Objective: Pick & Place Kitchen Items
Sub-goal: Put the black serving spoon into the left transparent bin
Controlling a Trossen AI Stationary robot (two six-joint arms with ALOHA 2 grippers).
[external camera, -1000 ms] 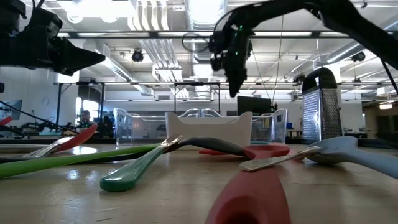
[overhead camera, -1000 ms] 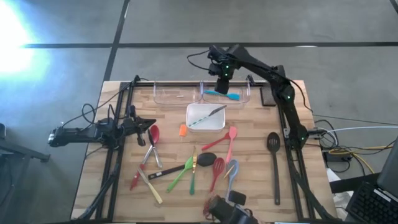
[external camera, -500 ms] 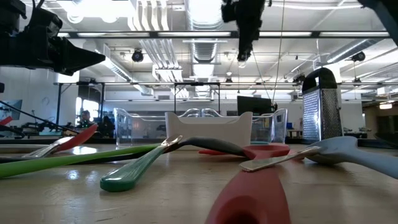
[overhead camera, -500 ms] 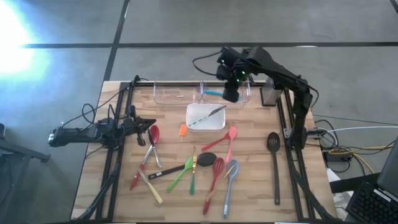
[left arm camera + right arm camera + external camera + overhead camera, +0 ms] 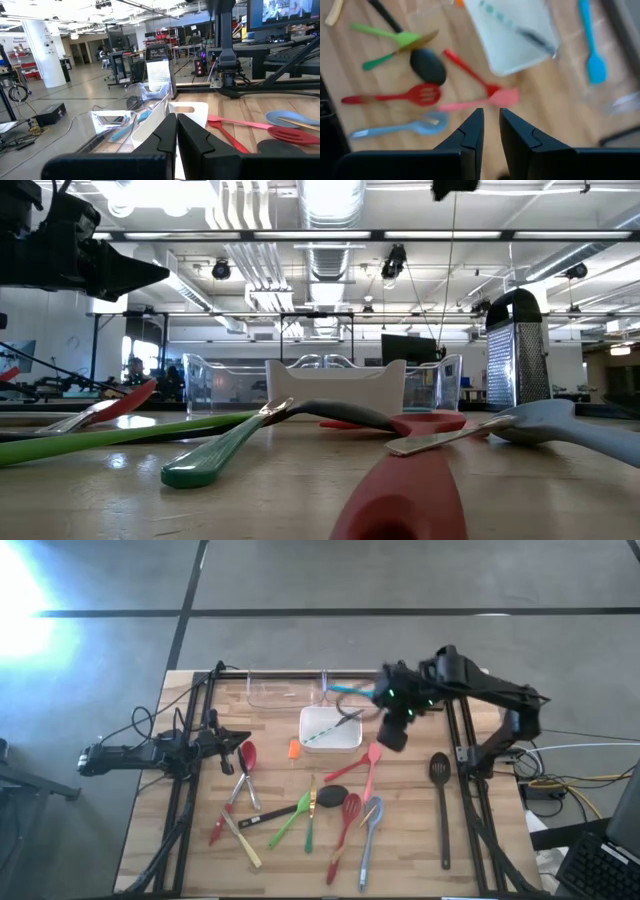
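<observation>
Several slim long-handled utensils lie flat on the wooden table: a pink spatula [image 5: 365, 762], a red slotted turner [image 5: 345, 820], a blue spoon [image 5: 368, 830], a black slotted spoon [image 5: 440, 785], green ones [image 5: 295, 815] and a red spoon [image 5: 247, 754]. A blue spatula [image 5: 348, 690] lies in the far clear bin [image 5: 385, 698]. A dark slim utensil lies in the white dish [image 5: 322, 736]. My right gripper [image 5: 393, 728] hangs empty above the table, right of the dish, with a narrow gap between its fingers [image 5: 491, 122]. My left gripper [image 5: 238, 737] is shut and empty at the table's left.
A second clear bin [image 5: 272, 692] stands at the far left of the first. A metal grater [image 5: 515, 350] stands at the far right. A small orange piece [image 5: 294, 749] lies left of the dish. The black frame rails [image 5: 185, 810] run along both table sides.
My right gripper has come away from above the far clear bin, toward the table's near edge and a little to the right. It now hangs beside the white dish. It has risen out of the top of the low view. The blue spatula stays in the bin.
</observation>
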